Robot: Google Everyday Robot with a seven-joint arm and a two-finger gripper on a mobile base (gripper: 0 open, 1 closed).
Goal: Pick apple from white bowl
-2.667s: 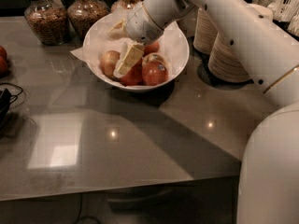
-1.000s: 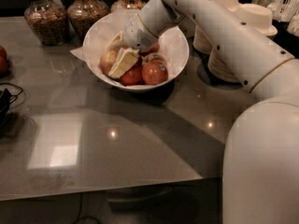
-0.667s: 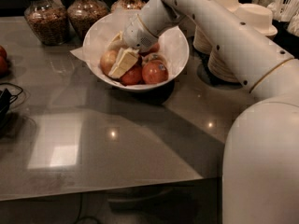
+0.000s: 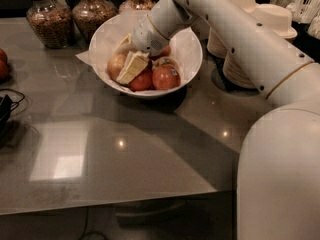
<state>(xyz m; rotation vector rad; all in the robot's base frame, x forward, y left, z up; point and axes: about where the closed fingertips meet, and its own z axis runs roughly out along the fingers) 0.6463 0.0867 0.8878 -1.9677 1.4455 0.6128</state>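
The white bowl (image 4: 187,44), lined with crinkled white paper, stands at the back middle of the grey counter. The dull yellow-gold apple (image 4: 115,64) lies at its left side. My gripper (image 4: 125,60) reaches down into the bowl from the upper right and sits right against this apple, partly covering its right side. A small red apple (image 4: 142,80) and a red apple with a sticker (image 4: 166,76) lie just right of the gripper. My white arm (image 4: 240,29) crosses above the bowl's right rim.
Two glass jars (image 4: 48,15) of brown contents stand behind the bowl at the left. Stacked beige bowls (image 4: 240,44) stand right of it, behind my arm. Red fruit (image 4: 2,64) and a black cable (image 4: 7,109) lie at the left edge. The counter's front edge (image 4: 110,201) is near.
Since 2.7 s ago the gripper has shifted a little left and lower in the bowl, onto the yellow-gold apple. Over the last second nothing visibly moved.
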